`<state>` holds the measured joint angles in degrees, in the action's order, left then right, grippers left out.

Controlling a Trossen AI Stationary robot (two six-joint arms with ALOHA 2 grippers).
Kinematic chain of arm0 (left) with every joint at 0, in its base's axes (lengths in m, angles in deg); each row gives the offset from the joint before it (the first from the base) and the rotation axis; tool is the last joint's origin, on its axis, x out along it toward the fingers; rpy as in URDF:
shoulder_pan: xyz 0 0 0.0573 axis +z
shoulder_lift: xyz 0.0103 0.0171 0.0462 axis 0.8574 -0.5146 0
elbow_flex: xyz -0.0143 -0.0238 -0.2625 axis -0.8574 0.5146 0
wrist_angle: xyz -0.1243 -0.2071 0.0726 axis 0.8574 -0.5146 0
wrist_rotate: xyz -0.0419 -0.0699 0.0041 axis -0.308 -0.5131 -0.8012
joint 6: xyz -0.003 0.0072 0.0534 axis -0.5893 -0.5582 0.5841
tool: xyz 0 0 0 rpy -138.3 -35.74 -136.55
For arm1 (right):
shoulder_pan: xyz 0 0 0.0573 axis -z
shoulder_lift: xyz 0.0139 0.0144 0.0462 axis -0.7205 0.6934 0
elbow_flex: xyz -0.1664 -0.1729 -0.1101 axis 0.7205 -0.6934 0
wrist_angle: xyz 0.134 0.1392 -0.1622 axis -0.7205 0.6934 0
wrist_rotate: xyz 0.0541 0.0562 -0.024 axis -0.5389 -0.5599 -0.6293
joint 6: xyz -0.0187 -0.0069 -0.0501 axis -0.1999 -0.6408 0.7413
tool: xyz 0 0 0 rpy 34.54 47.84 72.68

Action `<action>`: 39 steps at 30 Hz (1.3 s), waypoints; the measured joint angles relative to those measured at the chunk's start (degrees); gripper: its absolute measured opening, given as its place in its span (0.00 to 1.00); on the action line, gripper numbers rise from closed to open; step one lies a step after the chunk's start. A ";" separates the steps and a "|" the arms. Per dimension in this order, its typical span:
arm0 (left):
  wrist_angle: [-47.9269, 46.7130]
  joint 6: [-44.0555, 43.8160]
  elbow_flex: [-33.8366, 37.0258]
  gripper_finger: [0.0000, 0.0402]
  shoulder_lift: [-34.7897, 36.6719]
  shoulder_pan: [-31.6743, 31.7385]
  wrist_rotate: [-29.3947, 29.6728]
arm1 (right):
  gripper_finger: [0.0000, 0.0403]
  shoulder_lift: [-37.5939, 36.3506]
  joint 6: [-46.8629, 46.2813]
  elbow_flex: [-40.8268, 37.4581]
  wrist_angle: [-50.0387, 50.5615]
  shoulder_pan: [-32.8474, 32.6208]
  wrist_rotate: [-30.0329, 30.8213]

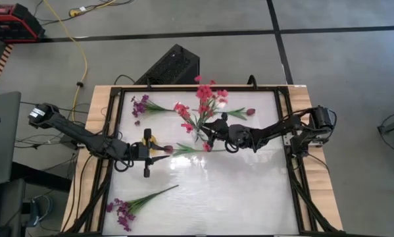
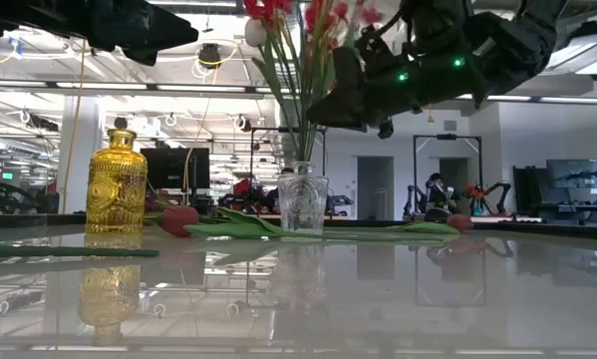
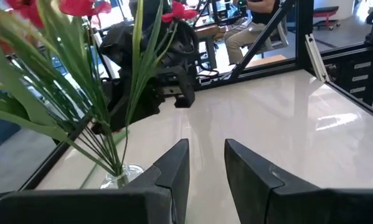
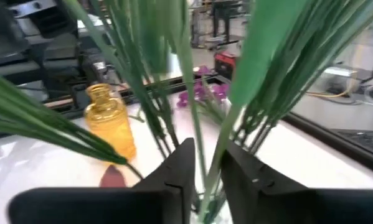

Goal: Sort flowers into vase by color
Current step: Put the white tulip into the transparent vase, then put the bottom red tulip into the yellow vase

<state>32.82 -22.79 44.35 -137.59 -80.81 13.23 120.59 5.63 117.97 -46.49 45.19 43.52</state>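
Right gripper (image 4: pixel 202 171), fingers narrowly apart around green stems, sits just above the clear vase (image 2: pixel 303 202) of red flowers (image 1: pixel 206 99). Left gripper (image 3: pixel 206 168), slightly open and empty, hovers beside the vase.

Likely a robotics lab: other robot arms (image 2: pixel 487 191) behind

Overhead and table-level views, both wrist views perhaps closest, all sharing the clear vase (image 1: pixel 198 133).
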 joint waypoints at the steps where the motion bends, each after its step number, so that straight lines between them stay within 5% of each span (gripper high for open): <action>1: -0.02 -0.01 0.00 0.23 0.00 0.00 -0.02 | 0.29 -0.02 0.00 0.32 0.75 -0.04 -0.50; 12: -0.60 -0.33 -0.02 0.23 0.00 0.00 -0.25 | 0.50 -3.67 0.01 7.68 24.36 -0.68 -0.70; 29: -2.28 -1.98 -0.02 0.23 0.00 -0.04 -0.50 | 0.49 -19.47 -2.14 9.63 54.76 -3.91 -1.38; 39: -2.47 -2.20 -0.02 0.23 0.00 -0.04 -0.50 | 0.49 -16.72 -7.92 9.63 63.65 -8.13 -8.14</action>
<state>30.35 -24.99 44.33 -137.59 -80.85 12.73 103.87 -2.28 127.60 17.16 37.06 35.39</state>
